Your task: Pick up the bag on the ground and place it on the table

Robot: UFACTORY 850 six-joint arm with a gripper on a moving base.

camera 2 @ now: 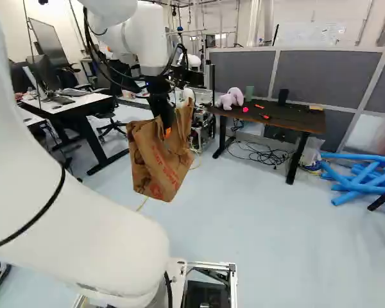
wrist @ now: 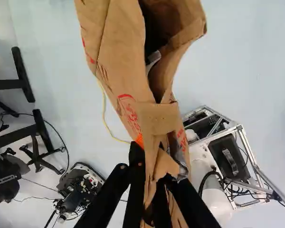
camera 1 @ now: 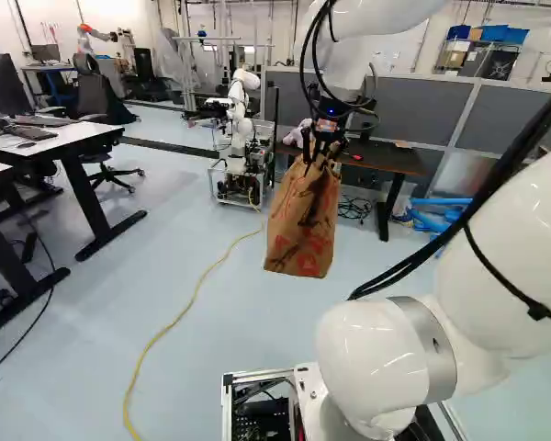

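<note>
And there's the brown paper bag with red print point(camera 2: 155, 168), hanging creased at the black two-fingered gripper point(camera 2: 167, 127), up above the pale blue floor point(camera 2: 244, 224)! Over to its right stands the dark-topped, black-legged table point(camera 2: 292, 120), a pale purple plush toy point(camera 2: 230, 99) at its left end, black cables point(camera 2: 263, 155) tangled below, long blue tubes point(camera 2: 359, 179) heaped off to the right!

A robotics lab, seemingly, with another robot point(camera 1: 239, 110), desks point(camera 1: 50, 138), grey partitions point(camera 2: 321, 74) and a trailing yellow cable point(camera 1: 196, 294).
</note>
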